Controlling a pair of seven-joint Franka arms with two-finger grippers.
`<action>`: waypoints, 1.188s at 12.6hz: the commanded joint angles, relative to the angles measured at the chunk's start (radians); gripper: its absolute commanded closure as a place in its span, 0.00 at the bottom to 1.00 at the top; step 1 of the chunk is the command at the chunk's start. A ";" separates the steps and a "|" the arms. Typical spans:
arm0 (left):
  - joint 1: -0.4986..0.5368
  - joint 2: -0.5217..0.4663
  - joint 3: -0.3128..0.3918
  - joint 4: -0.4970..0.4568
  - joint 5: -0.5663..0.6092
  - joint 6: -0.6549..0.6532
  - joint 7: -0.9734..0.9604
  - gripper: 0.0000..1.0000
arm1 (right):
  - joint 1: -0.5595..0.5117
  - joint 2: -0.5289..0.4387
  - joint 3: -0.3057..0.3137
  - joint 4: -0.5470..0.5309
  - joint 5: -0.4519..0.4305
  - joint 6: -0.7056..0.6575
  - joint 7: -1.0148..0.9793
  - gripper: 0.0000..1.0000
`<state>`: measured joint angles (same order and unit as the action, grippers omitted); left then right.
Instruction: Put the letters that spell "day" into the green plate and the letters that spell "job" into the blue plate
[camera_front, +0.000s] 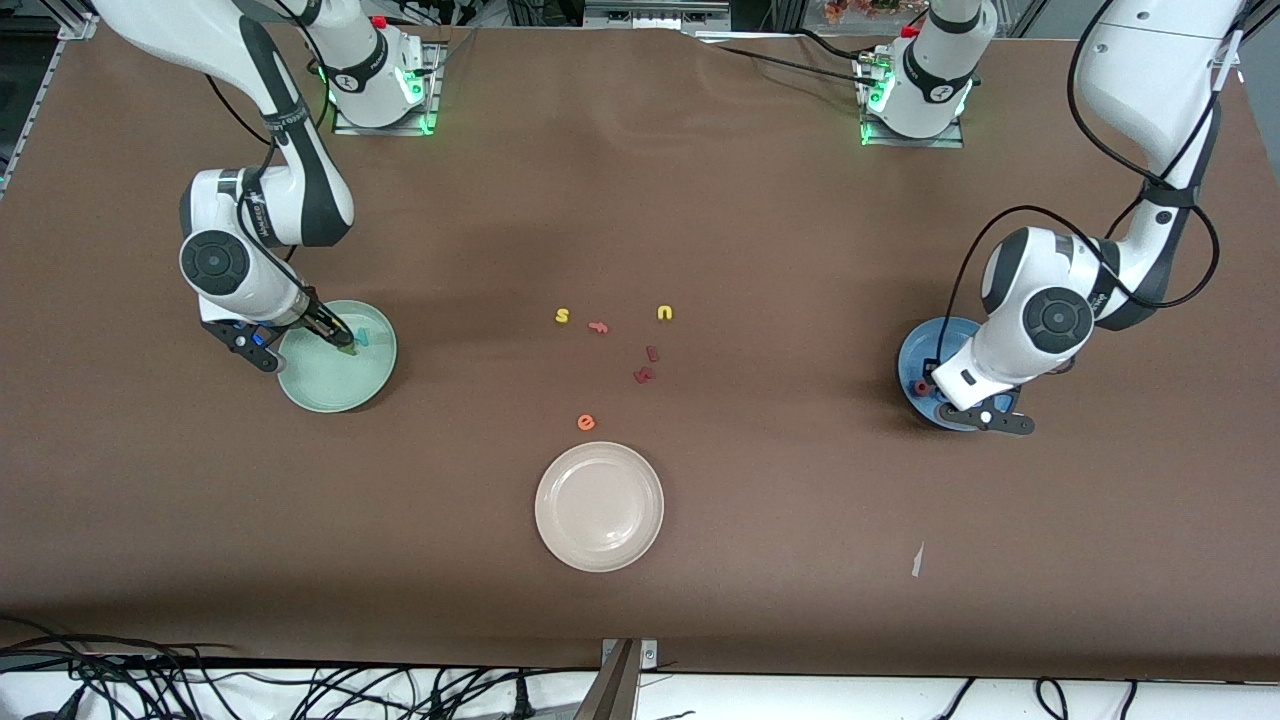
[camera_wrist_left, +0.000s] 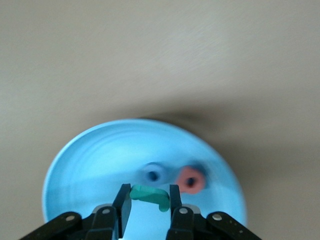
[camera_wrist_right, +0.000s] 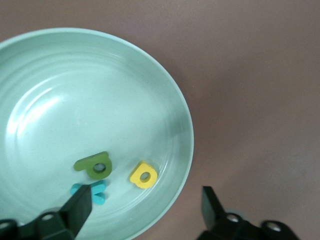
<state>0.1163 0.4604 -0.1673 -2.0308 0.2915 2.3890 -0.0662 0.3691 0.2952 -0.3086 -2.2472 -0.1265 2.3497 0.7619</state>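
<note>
Cream plate (camera_front: 599, 506) below orange e (camera_front: 586, 422)

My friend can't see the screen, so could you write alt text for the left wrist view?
The left hand is shut on a teal j above the blue plate, where a blue o and a pinkish-red b already lie side by side. Brown table fills the rest.

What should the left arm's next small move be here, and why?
Probably open the left pincer to drop the teal j it grips over the blue plate. The blue o and pinkish-red b already lie there. The right pincer stands open over the green plate, with d, a and y in it.
</note>
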 joint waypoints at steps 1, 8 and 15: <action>0.028 -0.039 -0.011 -0.028 0.034 0.001 0.011 0.00 | 0.002 -0.085 -0.001 -0.009 0.015 -0.029 -0.126 0.00; 0.022 -0.042 -0.015 0.346 -0.023 -0.569 0.014 0.00 | 0.002 -0.287 -0.072 0.121 0.117 -0.433 -0.661 0.00; 0.019 -0.077 -0.005 0.606 -0.151 -0.881 0.002 0.00 | 0.040 -0.248 -0.081 0.576 0.137 -0.770 -0.834 0.00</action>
<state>0.1365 0.4066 -0.1830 -1.4564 0.2007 1.5453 -0.0633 0.3780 0.0049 -0.3937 -1.7804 -0.0028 1.6166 -0.0444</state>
